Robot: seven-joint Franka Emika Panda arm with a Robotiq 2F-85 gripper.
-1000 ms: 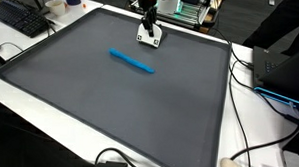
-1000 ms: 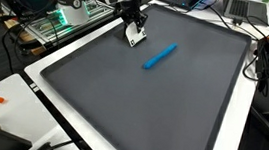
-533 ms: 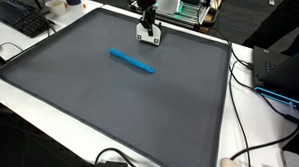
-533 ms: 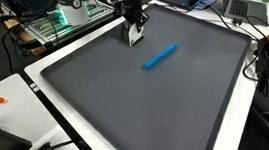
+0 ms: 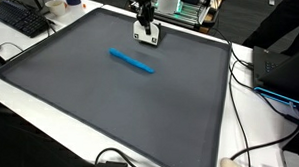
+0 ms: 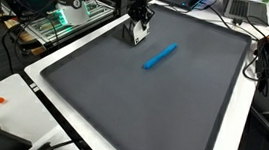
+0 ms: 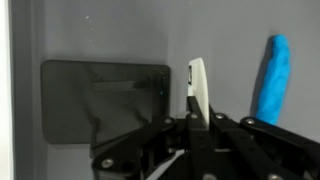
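My gripper [image 5: 145, 29] is shut on a thin white flat piece [image 5: 146, 36] and holds it just above the far part of the dark grey mat [image 5: 109, 102]. It shows in both exterior views, gripper [image 6: 136, 25] and white piece [image 6: 136, 35]. In the wrist view the white piece [image 7: 199, 88] stands edge-on between the black fingers [image 7: 196, 118]. A blue pen-like stick [image 5: 131, 61] lies on the mat a short way from the gripper, also seen in an exterior view [image 6: 159, 55] and in the wrist view [image 7: 272, 78].
The mat sits on a white table [image 5: 250, 117]. A black keyboard [image 5: 22, 19] lies beyond one mat edge. Cables [image 5: 252, 162] trail along another side. Electronics [image 6: 60, 22] and a laptop [image 6: 244, 8] stand near the far edges. A small orange item [image 6: 1, 99] lies on the table.
The gripper with the white piece has shifted slightly away from the far edge of the mat and a little upward. The blue stick has not moved.
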